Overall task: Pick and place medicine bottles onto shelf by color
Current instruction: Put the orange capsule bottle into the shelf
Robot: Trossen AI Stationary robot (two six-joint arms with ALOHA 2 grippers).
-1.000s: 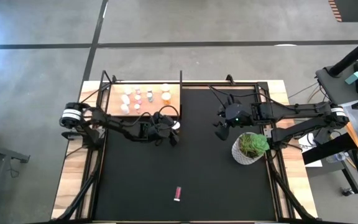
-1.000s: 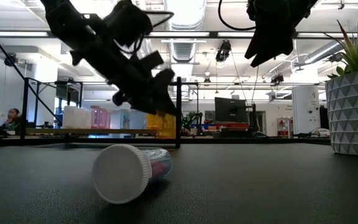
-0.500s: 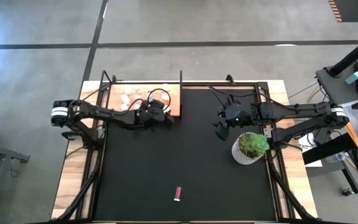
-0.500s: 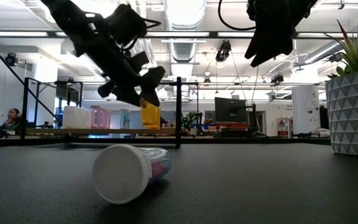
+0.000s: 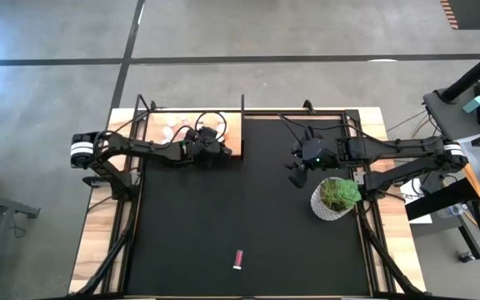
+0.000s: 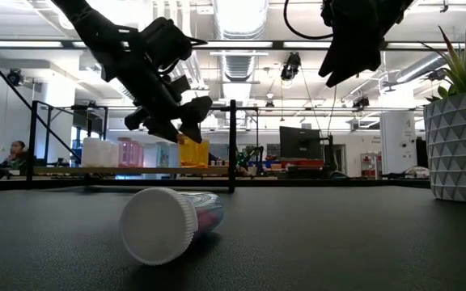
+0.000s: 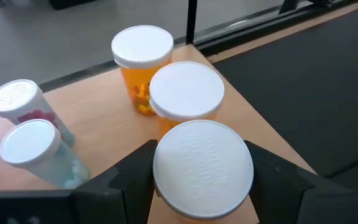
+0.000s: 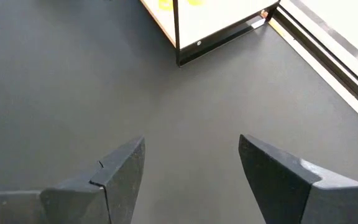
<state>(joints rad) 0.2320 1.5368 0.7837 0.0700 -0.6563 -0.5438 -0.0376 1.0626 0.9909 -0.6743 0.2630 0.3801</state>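
A white-capped orange bottle (image 7: 202, 174) is clamped between the two dark fingers of the left gripper (image 7: 202, 180), which is held over the near right corner of the light-wood shelf (image 5: 233, 137). Just beyond the held bottle, two more orange bottles (image 7: 143, 65) are standing upright on the shelf, one behind the other. To their left two pale blue-teal bottles (image 7: 39, 152) are set side by side on the board. From table height, the held bottle is seen raised slightly above the shelf.

The right gripper (image 8: 191, 165) is held open and empty above the black mat (image 5: 248, 208), beside the potted plant (image 5: 337, 198). One clear-blue bottle with red-pink contents (image 6: 168, 222) is lying on its side near the front of the counter.
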